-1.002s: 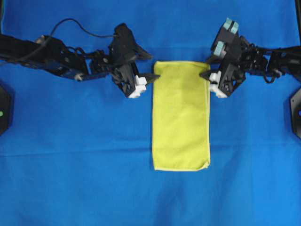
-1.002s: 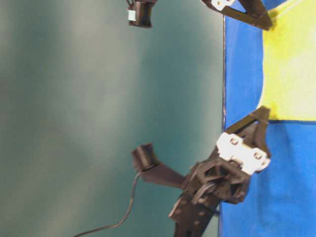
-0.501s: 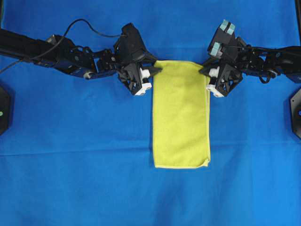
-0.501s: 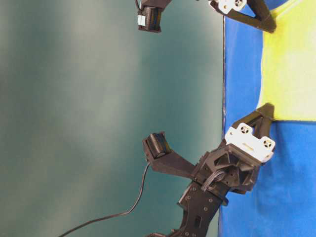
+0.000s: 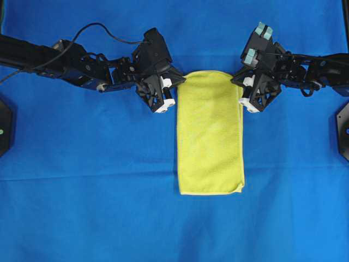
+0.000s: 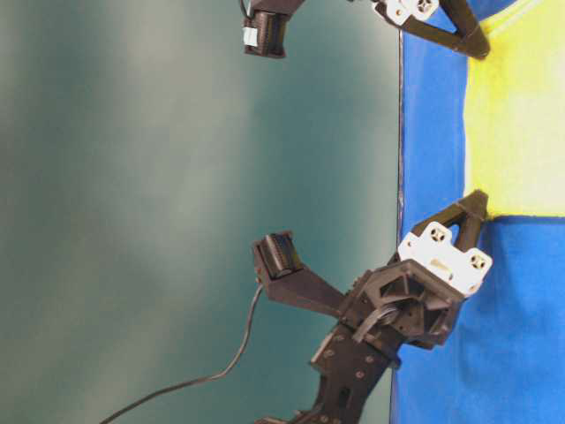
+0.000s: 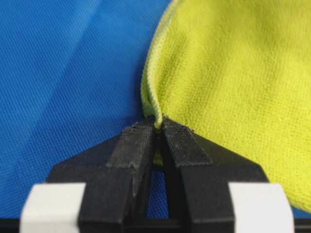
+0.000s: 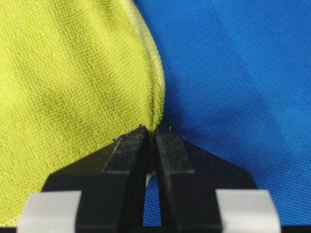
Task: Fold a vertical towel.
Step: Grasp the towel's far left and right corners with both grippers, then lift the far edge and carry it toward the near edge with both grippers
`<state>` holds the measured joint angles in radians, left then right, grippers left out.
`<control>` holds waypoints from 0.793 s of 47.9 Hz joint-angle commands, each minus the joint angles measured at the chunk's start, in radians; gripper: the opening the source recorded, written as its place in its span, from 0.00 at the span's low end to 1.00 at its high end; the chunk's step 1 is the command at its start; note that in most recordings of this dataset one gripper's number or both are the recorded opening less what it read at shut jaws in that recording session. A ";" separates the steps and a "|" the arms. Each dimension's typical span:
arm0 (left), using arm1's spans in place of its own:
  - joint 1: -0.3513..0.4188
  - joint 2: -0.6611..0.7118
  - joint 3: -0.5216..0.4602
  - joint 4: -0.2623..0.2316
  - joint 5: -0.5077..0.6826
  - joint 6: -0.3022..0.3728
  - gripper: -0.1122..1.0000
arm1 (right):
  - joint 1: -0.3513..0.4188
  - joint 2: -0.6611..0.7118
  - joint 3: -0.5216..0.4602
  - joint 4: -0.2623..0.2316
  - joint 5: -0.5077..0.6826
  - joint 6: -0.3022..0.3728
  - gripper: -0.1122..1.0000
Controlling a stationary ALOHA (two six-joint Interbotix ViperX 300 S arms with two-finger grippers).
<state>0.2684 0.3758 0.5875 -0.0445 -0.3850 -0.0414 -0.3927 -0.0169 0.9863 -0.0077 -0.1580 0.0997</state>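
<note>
The yellow-green towel (image 5: 210, 134) lies lengthwise on the blue table cloth (image 5: 109, 207), long side running toward the front. My left gripper (image 5: 182, 81) is shut on the towel's far left corner; in the left wrist view the stitched edge (image 7: 154, 104) is pinched between the black fingertips (image 7: 138, 133). My right gripper (image 5: 238, 81) is shut on the far right corner, and the towel (image 8: 73, 87) bunches into the jaws in the right wrist view. Both far corners look slightly drawn in and rounded. In the table-level view the towel (image 6: 521, 124) shows between the two grippers.
The blue cloth covers the whole table, with a faint crease (image 5: 82, 177) running across it near the towel's front end. Black arm bases (image 5: 4, 123) sit at the left and right edges (image 5: 343, 125). A cable (image 5: 103, 30) loops above the left arm.
Both grippers went from open beside the towel's far corners to shut on them. The far corners have been drawn in and rounded slightly.
</note>
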 commanded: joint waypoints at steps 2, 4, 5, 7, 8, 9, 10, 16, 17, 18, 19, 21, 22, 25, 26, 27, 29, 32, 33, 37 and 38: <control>0.032 -0.043 -0.025 0.011 0.005 0.003 0.13 | -0.020 -0.037 -0.015 0.000 -0.002 -0.003 0.15; 0.044 -0.041 -0.031 0.011 0.008 0.009 0.13 | -0.032 -0.038 -0.017 -0.002 -0.003 -0.006 0.15; 0.051 -0.040 -0.035 0.011 0.009 0.015 0.13 | -0.038 -0.038 -0.018 -0.002 -0.005 -0.009 0.15; 0.064 -0.040 -0.041 0.011 0.011 0.032 0.13 | -0.054 -0.038 -0.021 -0.002 -0.006 -0.012 0.15; 0.071 -0.038 -0.046 0.011 0.012 0.040 0.13 | -0.064 -0.038 -0.023 -0.003 -0.008 -0.015 0.15; 0.077 -0.038 -0.051 0.011 0.014 0.049 0.13 | -0.071 -0.037 -0.025 -0.003 -0.008 -0.017 0.15; 0.083 -0.037 -0.055 0.011 0.014 0.058 0.13 | -0.078 -0.038 -0.026 -0.005 -0.008 -0.020 0.15; 0.106 -0.034 -0.080 0.011 0.029 0.078 0.13 | -0.107 -0.038 -0.038 -0.011 -0.009 -0.043 0.15; 0.104 -0.034 -0.081 0.011 0.032 0.078 0.13 | -0.110 -0.038 -0.040 -0.011 -0.009 -0.046 0.15; 0.106 -0.034 -0.084 0.011 0.035 0.078 0.13 | -0.110 -0.038 -0.040 -0.011 -0.009 -0.049 0.15; 0.104 -0.034 -0.086 0.011 0.038 0.078 0.13 | -0.112 -0.038 -0.043 -0.011 -0.009 -0.052 0.15; 0.100 -0.035 -0.087 0.011 0.044 0.078 0.13 | -0.110 -0.038 -0.048 -0.011 -0.009 -0.057 0.15; 0.098 -0.037 -0.087 0.011 0.048 0.080 0.13 | -0.110 -0.040 -0.051 -0.011 -0.006 -0.060 0.15; 0.092 -0.044 -0.084 0.011 0.057 0.080 0.13 | -0.110 -0.043 -0.060 -0.012 -0.003 -0.063 0.15; 0.089 -0.054 -0.081 0.011 0.063 0.081 0.13 | -0.110 -0.046 -0.061 -0.014 -0.002 -0.063 0.15; 0.087 -0.058 -0.080 0.011 0.066 0.083 0.13 | -0.110 -0.049 -0.064 -0.015 0.000 -0.063 0.15; 0.083 -0.072 -0.075 0.011 0.074 0.084 0.13 | -0.110 -0.060 -0.069 -0.018 0.003 -0.063 0.15; 0.077 -0.098 -0.069 0.011 0.084 0.087 0.13 | -0.112 -0.078 -0.074 -0.023 0.015 -0.063 0.15; 0.075 -0.109 -0.067 0.011 0.089 0.089 0.13 | -0.110 -0.087 -0.075 -0.023 0.020 -0.063 0.15; 0.067 -0.152 -0.057 0.011 0.104 0.091 0.13 | -0.109 -0.135 -0.078 -0.023 0.055 -0.063 0.15; 0.066 -0.167 -0.052 0.011 0.112 0.091 0.13 | -0.107 -0.146 -0.078 -0.025 0.064 -0.063 0.15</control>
<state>0.3421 0.2838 0.5338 -0.0353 -0.2838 0.0476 -0.5016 -0.1058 0.9281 -0.0291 -0.1135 0.0399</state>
